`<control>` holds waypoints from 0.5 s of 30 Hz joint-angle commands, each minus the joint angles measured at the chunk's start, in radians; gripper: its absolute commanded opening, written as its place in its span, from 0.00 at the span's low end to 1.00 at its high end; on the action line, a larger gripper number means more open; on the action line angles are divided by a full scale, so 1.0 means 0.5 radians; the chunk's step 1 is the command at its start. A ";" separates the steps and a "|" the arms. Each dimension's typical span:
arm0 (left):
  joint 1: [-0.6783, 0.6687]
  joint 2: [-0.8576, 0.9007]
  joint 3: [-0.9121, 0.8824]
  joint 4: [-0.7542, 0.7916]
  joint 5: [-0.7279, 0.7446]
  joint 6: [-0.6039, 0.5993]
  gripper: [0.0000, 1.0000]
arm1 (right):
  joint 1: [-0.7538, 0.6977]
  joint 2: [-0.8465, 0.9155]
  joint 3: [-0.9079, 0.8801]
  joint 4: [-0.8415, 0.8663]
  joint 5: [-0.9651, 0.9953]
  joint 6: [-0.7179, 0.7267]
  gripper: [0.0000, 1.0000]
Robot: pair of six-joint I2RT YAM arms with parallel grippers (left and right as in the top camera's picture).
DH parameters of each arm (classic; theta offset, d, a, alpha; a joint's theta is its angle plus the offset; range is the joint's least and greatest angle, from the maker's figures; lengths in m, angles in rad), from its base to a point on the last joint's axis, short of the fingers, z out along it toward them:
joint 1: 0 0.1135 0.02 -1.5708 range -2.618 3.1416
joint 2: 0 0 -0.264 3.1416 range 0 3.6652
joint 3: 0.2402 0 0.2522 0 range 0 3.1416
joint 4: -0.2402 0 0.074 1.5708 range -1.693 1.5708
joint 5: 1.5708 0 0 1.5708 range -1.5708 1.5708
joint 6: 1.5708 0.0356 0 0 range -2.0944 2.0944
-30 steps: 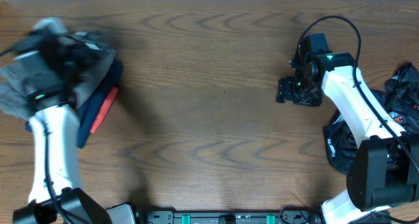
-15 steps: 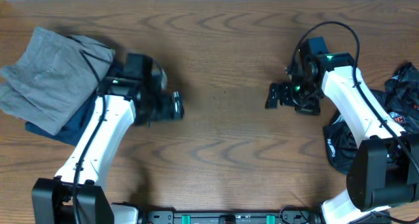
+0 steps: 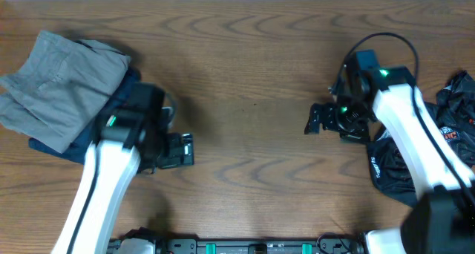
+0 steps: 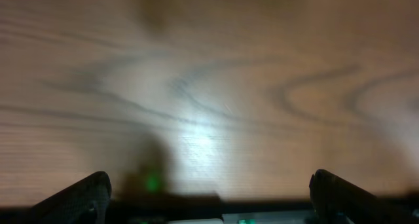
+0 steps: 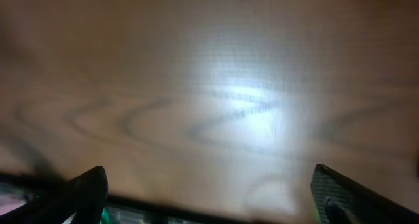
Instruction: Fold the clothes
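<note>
A folded grey garment [image 3: 59,87] lies on top of a dark blue folded one [image 3: 111,116] at the far left of the table. A heap of black clothes with printed lettering [image 3: 445,135] lies at the right edge, partly under my right arm. My left gripper [image 3: 185,150] is open and empty over bare wood, right of the folded stack. My right gripper [image 3: 313,120] is open and empty over bare wood, left of the black heap. Both wrist views show only blurred wood grain between wide-spread fingers [image 4: 209,198] [image 5: 209,194].
The brown wooden table [image 3: 245,76] runs across the whole view, with its back edge against a white strip at the top. A black rail with green lights [image 3: 260,246] runs along the front edge between the arm bases.
My left arm has swung away from the folded stack, leaving the grey garment on it, and now moves back toward the front. My right gripper has shifted slightly toward the front.
</note>
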 commanded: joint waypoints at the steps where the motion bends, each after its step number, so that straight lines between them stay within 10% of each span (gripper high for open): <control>1: 0.002 -0.387 -0.069 0.054 -0.236 -0.082 0.98 | 0.024 -0.336 -0.131 0.141 0.138 0.132 0.99; 15: 0.001 -1.683 -0.371 0.418 -0.555 -0.077 0.98 | 0.341 -1.758 -0.858 0.748 1.115 0.352 0.99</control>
